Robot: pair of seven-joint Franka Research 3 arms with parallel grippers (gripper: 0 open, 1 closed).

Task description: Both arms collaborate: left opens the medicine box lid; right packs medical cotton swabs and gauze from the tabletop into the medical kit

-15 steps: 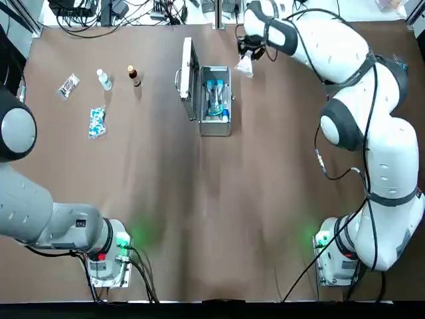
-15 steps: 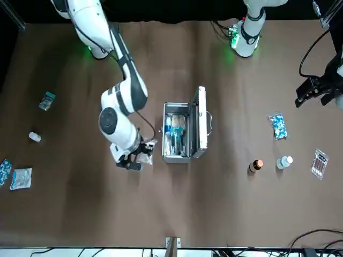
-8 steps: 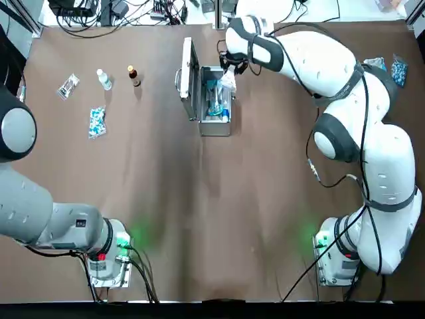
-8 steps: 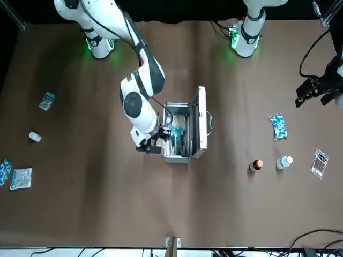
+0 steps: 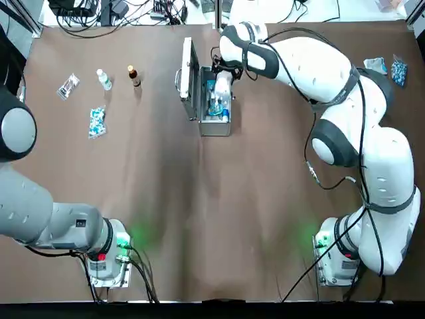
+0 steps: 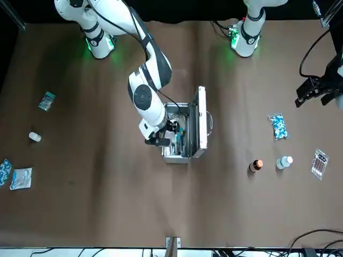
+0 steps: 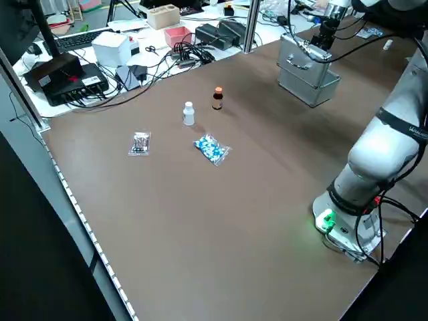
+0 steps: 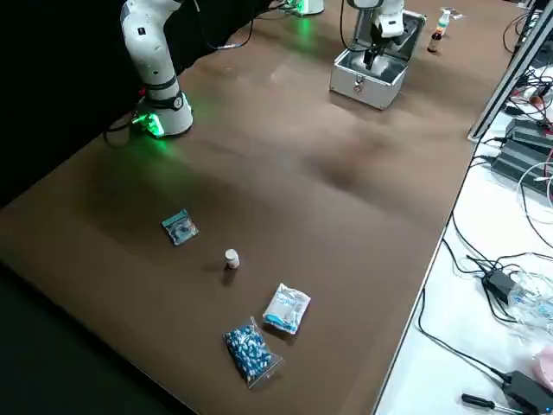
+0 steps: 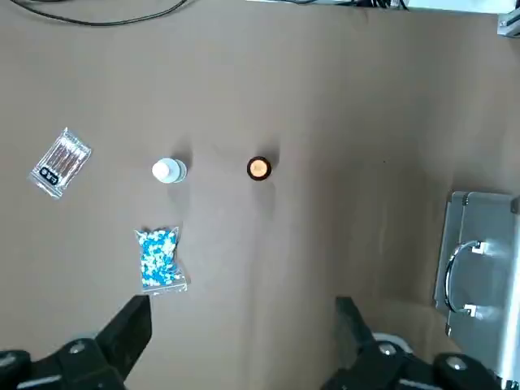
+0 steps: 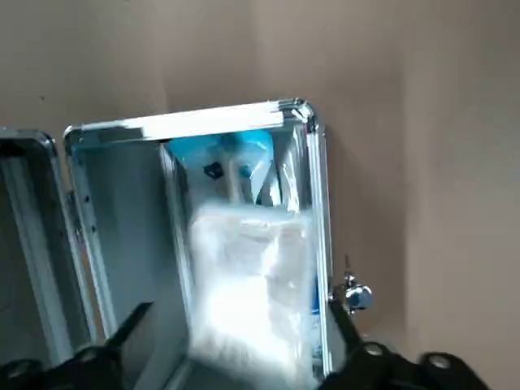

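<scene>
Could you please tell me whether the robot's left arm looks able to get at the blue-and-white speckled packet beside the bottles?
Probably yes: the left gripper has its jaws apart, and nothing appears to lie over the speckled packet.

I record the medical kit [image 5: 215, 129] as silver, the tabletop [image 5: 199, 232] brown, the gauze [image 10: 252, 292] white, the speckled packet [image 5: 97, 122] blue-and-white, the dropper bottle's cap [image 9: 259, 168] orange.

In the front view, the right gripper [image 6: 158, 140] hides part of the open case [image 6: 179, 152]; the left arm [image 6: 335, 80] is cut off by the edge.
</scene>
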